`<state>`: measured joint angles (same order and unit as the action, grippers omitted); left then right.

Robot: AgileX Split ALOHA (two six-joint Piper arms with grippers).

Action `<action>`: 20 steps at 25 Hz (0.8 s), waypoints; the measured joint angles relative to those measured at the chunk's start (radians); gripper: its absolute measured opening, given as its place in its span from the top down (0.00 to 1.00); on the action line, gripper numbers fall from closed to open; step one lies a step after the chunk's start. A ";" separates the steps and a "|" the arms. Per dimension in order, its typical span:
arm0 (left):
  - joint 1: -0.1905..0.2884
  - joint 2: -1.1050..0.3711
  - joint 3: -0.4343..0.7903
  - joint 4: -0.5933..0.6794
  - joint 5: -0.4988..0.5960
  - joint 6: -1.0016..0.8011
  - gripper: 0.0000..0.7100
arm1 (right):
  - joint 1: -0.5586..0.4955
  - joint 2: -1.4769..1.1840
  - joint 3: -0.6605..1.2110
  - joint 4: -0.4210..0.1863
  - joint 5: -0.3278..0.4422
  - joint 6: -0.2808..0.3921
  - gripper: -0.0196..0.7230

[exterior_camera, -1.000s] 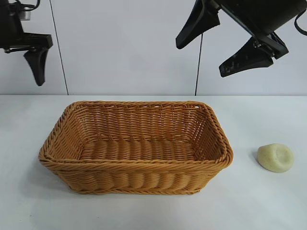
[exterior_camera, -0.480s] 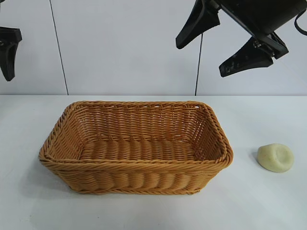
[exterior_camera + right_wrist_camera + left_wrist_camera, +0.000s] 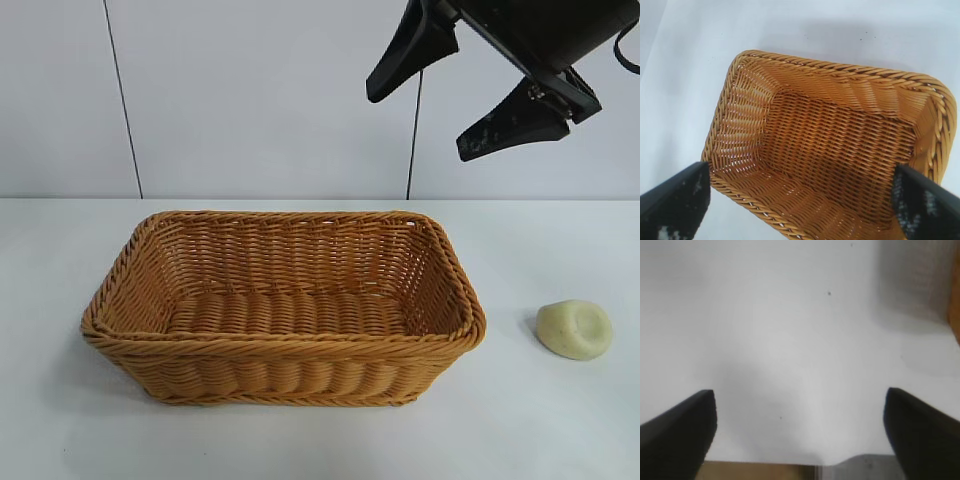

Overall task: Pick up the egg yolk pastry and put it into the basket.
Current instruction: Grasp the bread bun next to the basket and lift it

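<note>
1. The basket [image 3: 283,305] stands upright on the white table [image 3: 60,430], its long side toward the exterior camera. It is a rectangular golden-brown wicker piece with sloping sides and a thick braided rim. Its interior holds nothing.

2. The egg yolk pastry [image 3: 574,329] lies on the table to the right of the basket in the exterior view, near the basket's right end but apart from it. It is a small pale yellow-green rounded lump with a shallow dent facing up. Nothing touches it.

3. The right end effector [image 3: 443,125] hangs above and behind the basket's right end, well clear of the rim. Its two black fingers are spread wide and hold nothing. It is angled down toward the basket.

4. The right wrist view looks down into the basket [image 3: 830,150], the woven floor and inner walls mostly visible, with one black fingertip [image 3: 675,205] at either side of the frame.

5. The left end effector [image 3: 800,432] does not show in the exterior view. Its own wrist view shows both dark fingers set wide apart over bare table [image 3: 790,340], gripping nothing. A blurred edge of wicker [image 3: 955,315] appears at one border of that view, so this end effector is off to the side of the basket, not over it.
</note>
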<state>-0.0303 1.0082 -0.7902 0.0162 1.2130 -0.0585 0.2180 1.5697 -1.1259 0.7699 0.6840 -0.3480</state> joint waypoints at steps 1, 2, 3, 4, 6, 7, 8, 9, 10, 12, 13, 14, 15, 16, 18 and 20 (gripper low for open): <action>0.000 -0.051 0.045 -0.005 0.000 0.001 0.02 | 0.000 0.000 0.000 0.000 0.001 0.000 0.06; 0.000 -0.102 0.082 -0.016 -0.006 0.002 0.02 | 0.000 0.000 0.000 0.000 0.001 0.000 0.06; 0.000 -0.145 0.123 -0.026 -0.022 0.003 0.02 | 0.000 0.000 0.000 0.000 0.001 0.000 0.06; 0.000 -0.196 0.160 -0.041 -0.043 0.006 0.02 | 0.000 0.000 0.000 0.000 0.001 0.000 0.06; 0.000 -0.294 0.218 -0.067 -0.076 0.009 0.02 | 0.000 0.000 0.000 0.000 0.001 0.000 0.06; 0.000 -0.334 0.245 -0.078 -0.085 0.013 0.02 | 0.000 0.000 0.000 0.000 0.001 0.000 0.06; 0.000 -0.379 0.267 -0.084 -0.096 0.018 0.02 | 0.000 0.000 0.000 0.000 0.001 0.000 0.06; 0.000 -0.422 0.281 -0.088 -0.111 0.021 0.02 | 0.000 0.000 0.000 0.000 0.001 0.001 0.06; 0.000 -0.456 0.289 -0.089 -0.123 0.025 0.02 | 0.000 0.000 0.000 0.000 0.002 0.004 0.06; 0.000 -0.529 0.293 -0.090 -0.134 0.030 0.02 | 0.000 0.000 0.000 0.001 0.004 0.007 0.06; 0.000 -0.559 0.293 -0.090 -0.138 0.033 0.02 | 0.000 0.000 0.000 0.001 0.004 0.007 0.06; 0.000 -0.583 0.293 -0.090 -0.142 0.033 0.02 | 0.000 0.000 0.000 0.001 0.004 0.007 0.06; 0.000 -0.607 0.293 -0.090 -0.146 0.033 0.02 | 0.000 0.000 0.000 0.001 0.005 0.007 0.06; 0.000 -0.628 0.293 -0.090 -0.148 0.033 0.02 | 0.000 0.000 0.000 0.001 0.008 0.007 0.06; 0.000 -0.663 0.293 -0.090 -0.148 0.033 0.02 | 0.000 0.000 0.000 0.001 0.012 0.007 0.06; 0.000 -0.701 0.293 -0.090 -0.148 0.034 0.02 | 0.000 0.000 0.000 0.001 0.013 0.007 0.06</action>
<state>-0.0303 0.3072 -0.4977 -0.0733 1.0651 -0.0250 0.2180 1.5697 -1.1259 0.7709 0.6974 -0.3407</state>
